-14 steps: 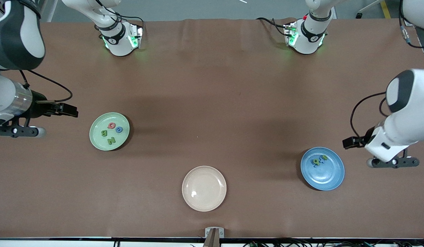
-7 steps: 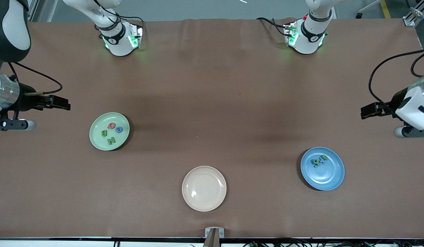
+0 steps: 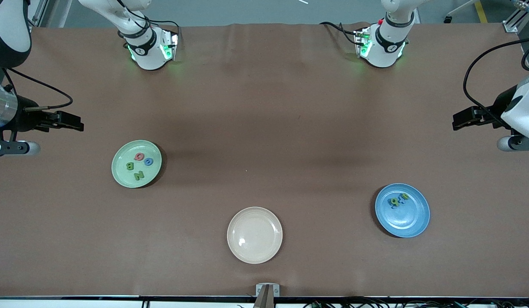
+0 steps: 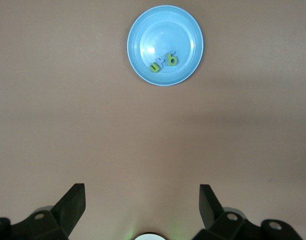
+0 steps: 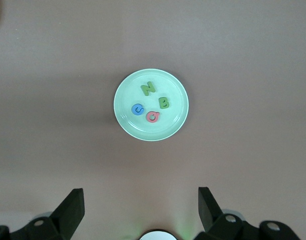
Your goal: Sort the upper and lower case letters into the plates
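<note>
Front view crops both empty, spread hands, left hand [image 4: 141, 204] and right hand [image 5: 140, 205]; blue plate [image 3: 412, 224] letters [image 3: 398, 199] overlap, partly unreadable.

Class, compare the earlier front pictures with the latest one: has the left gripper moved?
Yes. The left gripper, open and empty, has drawn away from the blue plate, toward the robots' bases and the table's edge.

capitals [image 3: 138, 165] in one plate [image 3: 119, 173], small letters [image 3: 398, 199] in another [image 3: 412, 222]

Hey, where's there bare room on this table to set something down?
The widest bare patch lies between the green plate and the blue plate, stretching up to the arm bases. The beige plate holds nothing. Crowded: the green plate's four letters and the blue plate's letter cluster.
</note>
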Controlling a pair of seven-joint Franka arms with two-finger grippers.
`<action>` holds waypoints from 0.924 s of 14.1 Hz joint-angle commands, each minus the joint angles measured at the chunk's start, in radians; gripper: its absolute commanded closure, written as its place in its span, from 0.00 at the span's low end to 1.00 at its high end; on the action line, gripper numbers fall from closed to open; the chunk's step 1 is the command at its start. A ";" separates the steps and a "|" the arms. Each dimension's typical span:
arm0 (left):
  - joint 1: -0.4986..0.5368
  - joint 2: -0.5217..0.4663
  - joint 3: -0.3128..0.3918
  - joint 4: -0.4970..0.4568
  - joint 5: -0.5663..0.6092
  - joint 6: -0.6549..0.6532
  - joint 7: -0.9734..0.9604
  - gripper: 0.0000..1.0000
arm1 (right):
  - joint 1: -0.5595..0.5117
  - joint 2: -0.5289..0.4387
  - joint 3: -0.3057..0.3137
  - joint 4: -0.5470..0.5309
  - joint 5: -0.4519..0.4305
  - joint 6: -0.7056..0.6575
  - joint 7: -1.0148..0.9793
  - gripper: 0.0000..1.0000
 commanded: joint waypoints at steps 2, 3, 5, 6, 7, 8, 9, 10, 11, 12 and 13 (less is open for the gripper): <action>-0.218 -0.190 0.222 -0.143 -0.039 0.017 0.024 0.00 | 0.041 -0.034 -0.044 -0.026 -0.004 0.002 -0.011 0.00; -0.229 -0.237 0.245 -0.206 -0.062 0.052 0.024 0.00 | 0.041 -0.035 -0.044 -0.026 -0.004 0.002 -0.013 0.00; -0.249 -0.335 0.337 -0.348 -0.153 0.149 0.024 0.00 | 0.036 -0.037 -0.041 -0.021 -0.003 0.003 -0.013 0.00; -0.266 -0.345 0.371 -0.363 -0.168 0.149 0.024 0.00 | 0.036 -0.037 -0.041 -0.019 -0.003 0.005 -0.013 0.00; -0.292 -0.344 0.396 -0.361 -0.169 0.149 0.024 0.00 | 0.036 -0.037 -0.041 -0.019 -0.003 0.008 -0.013 0.00; -0.331 -0.342 0.429 -0.358 -0.159 0.149 0.021 0.00 | 0.036 -0.035 -0.041 -0.016 -0.003 0.009 -0.013 0.00; -0.355 -0.342 0.443 -0.357 -0.155 0.149 0.019 0.00 | 0.036 -0.035 -0.041 -0.013 -0.003 0.006 -0.013 0.00; -0.356 -0.341 0.448 -0.357 -0.155 0.149 0.019 0.00 | 0.036 -0.034 -0.041 -0.012 -0.001 0.005 -0.011 0.00; -0.358 -0.334 0.448 -0.352 -0.155 0.149 0.018 0.00 | 0.036 -0.034 -0.041 -0.003 -0.004 0.005 -0.010 0.00; -0.356 -0.328 0.440 -0.337 -0.153 0.144 0.012 0.00 | 0.036 -0.031 -0.041 0.029 -0.006 0.000 -0.011 0.00; -0.356 -0.316 0.439 -0.329 -0.155 0.140 0.007 0.00 | 0.034 -0.026 -0.041 0.062 -0.004 -0.005 -0.013 0.00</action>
